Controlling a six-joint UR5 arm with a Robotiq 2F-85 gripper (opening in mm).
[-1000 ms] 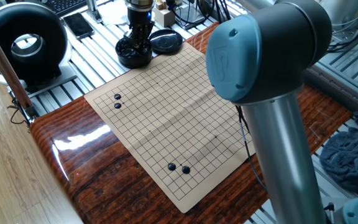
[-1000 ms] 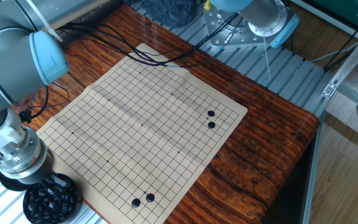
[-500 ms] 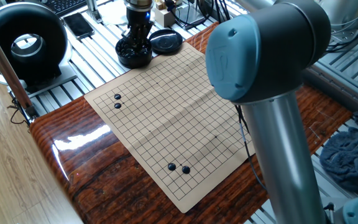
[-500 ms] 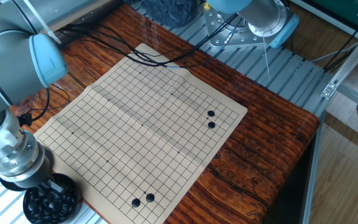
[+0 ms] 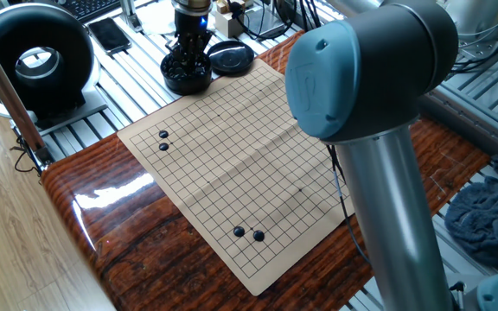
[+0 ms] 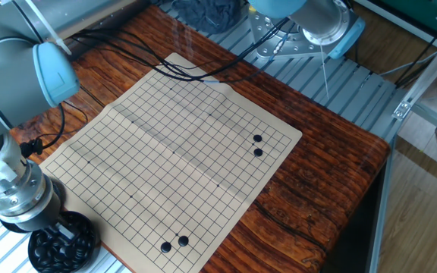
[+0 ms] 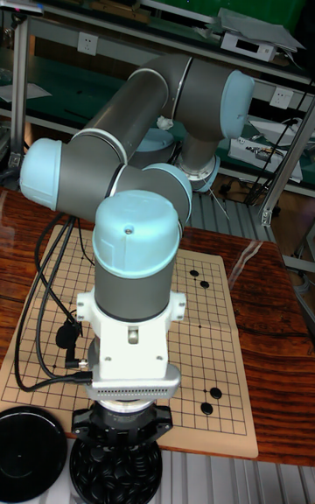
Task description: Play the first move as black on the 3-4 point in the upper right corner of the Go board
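The gripper (image 5: 188, 59) is down inside the black bowl of stones (image 5: 187, 76), which stands off the far edge of the Go board (image 5: 232, 160), near the middle of that edge. The jaws are sunk among the stones, so I cannot tell if they are open or closed on a stone (the wrist hides them in the other fixed view and in the tall fixed view). The black stone for the move must be one of the heap in the bowl; no single one can be told apart.

Four black stones lie on the board: one pair (image 5: 163, 141) near the left edge, another pair (image 5: 248, 233) near the near corner. The middle of the grid is free, and so is the right part, which is partly covered by the big blue arm joint (image 5: 353, 73). The bowl lid (image 5: 231, 57) lies right of the bowl. The wooden surface (image 5: 128, 225) shows bare around the near and left board edges
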